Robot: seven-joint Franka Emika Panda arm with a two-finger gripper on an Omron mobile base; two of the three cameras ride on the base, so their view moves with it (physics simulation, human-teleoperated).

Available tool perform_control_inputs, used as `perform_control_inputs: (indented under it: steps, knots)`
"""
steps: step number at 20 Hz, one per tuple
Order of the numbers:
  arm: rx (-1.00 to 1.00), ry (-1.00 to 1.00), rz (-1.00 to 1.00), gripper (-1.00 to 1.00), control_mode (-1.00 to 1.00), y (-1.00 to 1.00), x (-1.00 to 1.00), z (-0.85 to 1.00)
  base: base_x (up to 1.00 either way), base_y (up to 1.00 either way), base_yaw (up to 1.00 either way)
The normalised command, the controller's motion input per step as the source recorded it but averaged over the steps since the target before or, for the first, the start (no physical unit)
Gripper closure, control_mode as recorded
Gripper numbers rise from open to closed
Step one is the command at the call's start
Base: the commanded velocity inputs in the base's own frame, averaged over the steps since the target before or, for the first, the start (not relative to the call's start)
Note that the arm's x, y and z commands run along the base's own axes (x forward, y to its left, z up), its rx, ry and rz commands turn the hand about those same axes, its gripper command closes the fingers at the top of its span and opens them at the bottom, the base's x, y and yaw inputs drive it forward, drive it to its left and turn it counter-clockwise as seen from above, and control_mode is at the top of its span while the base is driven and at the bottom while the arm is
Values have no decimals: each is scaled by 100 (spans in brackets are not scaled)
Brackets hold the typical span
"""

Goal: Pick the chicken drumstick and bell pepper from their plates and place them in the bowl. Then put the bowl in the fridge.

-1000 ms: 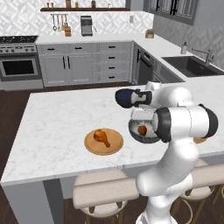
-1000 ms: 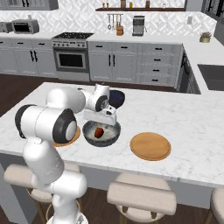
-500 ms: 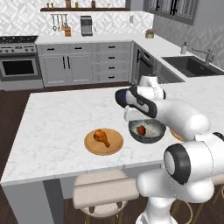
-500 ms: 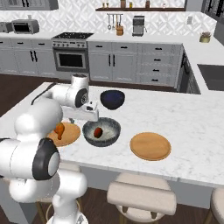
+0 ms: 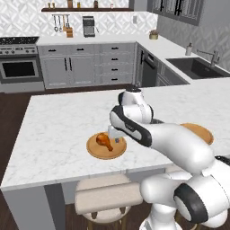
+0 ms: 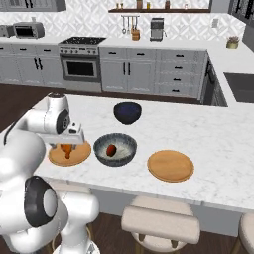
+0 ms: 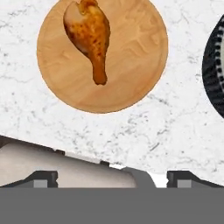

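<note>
The chicken drumstick (image 7: 89, 33) lies on the left tan plate (image 7: 131, 65), meaty end away from the hand and thin bone end toward it. My gripper (image 7: 113, 179) hovers above this plate (image 6: 79, 155), open, with nothing between its widely spread fingertips (image 7: 43, 178). From the base views the hand (image 5: 116, 134) hangs just over the drumstick (image 5: 104, 140). The bell pepper (image 6: 111, 149) rests inside the grey speckled bowl (image 6: 124, 141), right beside that plate; the bowl's dark rim (image 7: 214, 70) shows at the hand view's right edge. The second plate (image 6: 170, 165) is bare. The fridge is out of view.
A glossy dark blue bowl (image 6: 127, 112) stands behind the grey bowl. The plates sit near the island's front edge, with stools (image 6: 159, 223) below it. The sink (image 5: 197, 67) and kitchen cabinets lie beyond the island.
The arm has swung left from above the grey bowl to above the drumstick's plate. The pepper stays in the bowl.
</note>
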Motion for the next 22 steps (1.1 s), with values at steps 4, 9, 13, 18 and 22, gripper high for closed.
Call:
perform_control_inputs:
  steps: [4,9,13,18,22]
  knots:
    - [0,19,17,-100,-100,57,65,-27,0,0,0]
    - [0,22,22,-100,-100,26,84,-54,0,0,0]
    - [0,17,18,-100,-100,31,63,-53,0,0,0]
    - [-1,9,15,-100,-100,16,47,-40,0,0,0]
    - [-9,1,7,-100,-100,0,18,-35,0,0,0]
